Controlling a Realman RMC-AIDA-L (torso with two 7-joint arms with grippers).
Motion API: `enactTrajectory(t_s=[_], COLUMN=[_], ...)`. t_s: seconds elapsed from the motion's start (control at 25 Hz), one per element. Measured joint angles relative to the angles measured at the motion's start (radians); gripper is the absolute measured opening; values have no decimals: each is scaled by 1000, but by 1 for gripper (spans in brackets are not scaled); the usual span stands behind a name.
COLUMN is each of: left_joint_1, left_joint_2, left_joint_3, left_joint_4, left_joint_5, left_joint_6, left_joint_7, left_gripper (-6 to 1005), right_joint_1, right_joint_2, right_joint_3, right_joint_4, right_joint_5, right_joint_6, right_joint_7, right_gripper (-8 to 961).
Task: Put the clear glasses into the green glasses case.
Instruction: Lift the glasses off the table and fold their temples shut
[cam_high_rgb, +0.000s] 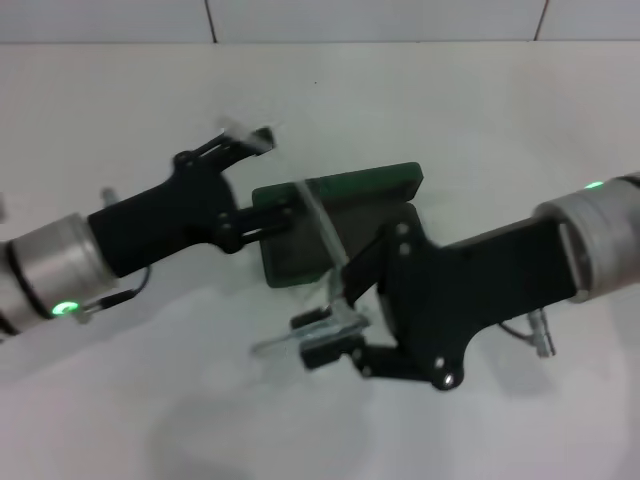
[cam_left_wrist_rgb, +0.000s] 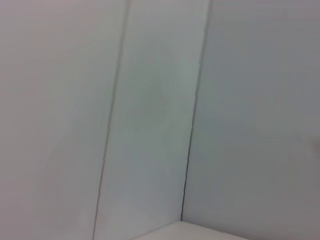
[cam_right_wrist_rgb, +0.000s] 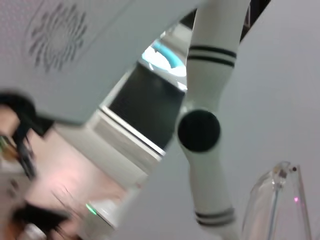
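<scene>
In the head view the green glasses case (cam_high_rgb: 385, 190) lies open at the table's middle, dark lining up and lid tilted back. The clear glasses (cam_high_rgb: 322, 232) hang partly over the case's near edge, one see-through arm slanting across the lining and the front part low at the near side. My right gripper (cam_high_rgb: 320, 338) is at that near edge, shut on the glasses' front part. My left gripper (cam_high_rgb: 266, 178) stands open at the case's left end, its lower finger (cam_high_rgb: 272, 218) well above the case edge. The right wrist view shows a clear curved piece (cam_right_wrist_rgb: 275, 200).
The white table (cam_high_rgb: 150, 400) spreads around the case, with a tiled wall (cam_high_rgb: 380, 18) behind it. The left wrist view shows only pale wall panels (cam_left_wrist_rgb: 150, 125). A white jointed robot arm and room background fill the right wrist view.
</scene>
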Motion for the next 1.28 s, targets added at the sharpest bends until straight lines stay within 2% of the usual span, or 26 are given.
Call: enactTrajectory(t_s=[0.08, 0.16, 0.36, 0.6, 0.92, 1.28], left_joint_1=[-12, -24, -28, -21, -10, -10], left_joint_2=[-17, -21, -24, -28, -30, -33], left_joint_3=[0, 1, 2, 1, 1, 3], left_joint_4=[1, 1, -20, -83, -126, -135], left_joint_5=[0, -5, -70, -135, -192, -184], left_joint_6=[1, 11, 38, 158, 207, 220], left_joint_7=[67, 98, 170, 301, 371, 390], left_gripper=[862, 862, 862, 862, 862, 862], right_joint_1=[30, 41, 39, 45, 48, 41], right_joint_2=[1, 2, 2, 2, 1, 0], right_joint_3=[-22, -43, -91, -95, -95, -95], right_joint_4=[36, 50, 69, 97, 104, 104], right_joint_5=[8, 9, 37, 73, 67, 57], right_joint_6=[-6, 3, 56, 127, 189, 212], right_joint_7=[50, 88, 134, 209, 289, 304], right_gripper=[162, 163, 165, 167, 171, 175])
